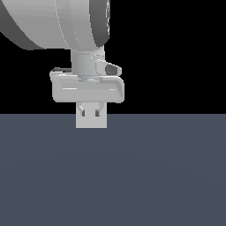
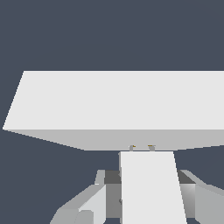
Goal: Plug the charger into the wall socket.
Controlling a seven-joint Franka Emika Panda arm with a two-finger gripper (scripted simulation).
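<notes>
In the wrist view the charger (image 2: 148,188), a narrow white block, sits between my gripper's (image 2: 146,177) fingers (image 2: 89,203), which are shut on it. Two small pins at its front end reach the near face of the wall socket (image 2: 122,100), a wide light-grey slab directly ahead. In the exterior view my gripper (image 1: 90,113) is seen from behind, pointing down, in front of the wall socket (image 1: 91,122), which shows as a light square. The charger itself cannot be told apart there.
A dark blue-grey floor (image 1: 132,176) spreads all around the socket. The arm's large white links (image 1: 66,22) fill the upper part of the exterior view. The background above the floor is black.
</notes>
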